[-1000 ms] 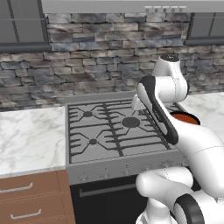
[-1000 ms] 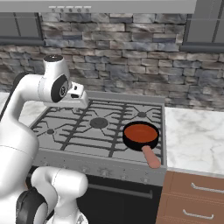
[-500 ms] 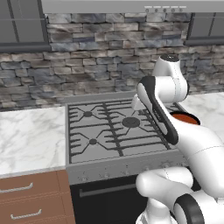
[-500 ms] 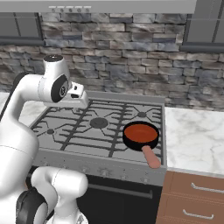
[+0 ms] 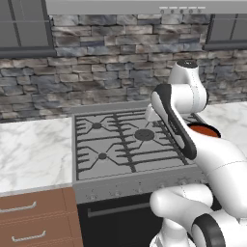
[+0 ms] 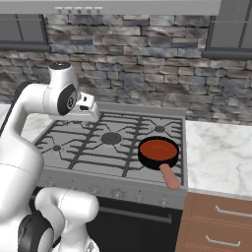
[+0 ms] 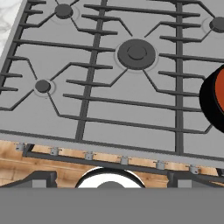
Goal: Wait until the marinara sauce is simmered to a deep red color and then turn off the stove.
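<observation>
The marinara sauce (image 6: 157, 148) is a smooth red disc in a small black skillet (image 6: 146, 158) on the front right burner of the stove (image 6: 98, 147). A pale handle (image 6: 170, 178) points toward the front edge. The sauce (image 5: 205, 130) peeks out behind my arm, and its edge (image 7: 221, 89) shows at the right of the hand view. My gripper (image 6: 88, 111) hovers open above the stove's left rear, well left of the skillet and holding nothing. In the hand view the gripper (image 7: 113, 178) looks down on the grates (image 7: 131, 109) and the row of small knobs (image 7: 89, 155).
Marble counters flank the stove on the left (image 5: 34, 154) and right (image 6: 221, 152). A stone backsplash (image 6: 147, 78) rises behind it, with a range hood (image 6: 123, 6) above. Wooden drawers (image 6: 216, 221) sit under the right counter, and the black oven door (image 5: 116, 222) lies below the knobs.
</observation>
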Controlling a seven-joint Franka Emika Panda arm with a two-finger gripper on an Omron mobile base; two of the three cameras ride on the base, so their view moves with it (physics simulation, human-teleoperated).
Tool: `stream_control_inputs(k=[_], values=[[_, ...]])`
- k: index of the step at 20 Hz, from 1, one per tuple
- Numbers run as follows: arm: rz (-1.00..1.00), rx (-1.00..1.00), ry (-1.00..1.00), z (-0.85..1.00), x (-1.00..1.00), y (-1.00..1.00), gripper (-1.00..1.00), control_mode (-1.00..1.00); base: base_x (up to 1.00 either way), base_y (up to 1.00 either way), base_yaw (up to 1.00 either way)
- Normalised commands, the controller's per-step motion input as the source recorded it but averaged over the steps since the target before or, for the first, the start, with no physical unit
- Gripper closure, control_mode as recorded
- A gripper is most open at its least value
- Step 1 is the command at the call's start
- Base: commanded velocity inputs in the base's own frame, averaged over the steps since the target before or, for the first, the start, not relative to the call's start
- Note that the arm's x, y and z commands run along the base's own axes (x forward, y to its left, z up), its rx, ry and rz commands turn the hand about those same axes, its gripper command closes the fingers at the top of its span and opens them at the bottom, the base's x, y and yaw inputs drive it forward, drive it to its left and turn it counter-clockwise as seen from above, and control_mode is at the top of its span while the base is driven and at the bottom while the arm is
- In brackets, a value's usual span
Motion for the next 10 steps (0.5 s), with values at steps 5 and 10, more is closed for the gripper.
stream_control_inputs(k=[5,10], values=[[0.0,0.0,0.0,0.0,0.0,0.0,-1.0,-1.0,0.0,0.0,0.0],[0.0,0.0,0.0,0.0,0.0,0.0,-1.0,-1.0,0.0,0.0,0.0]])
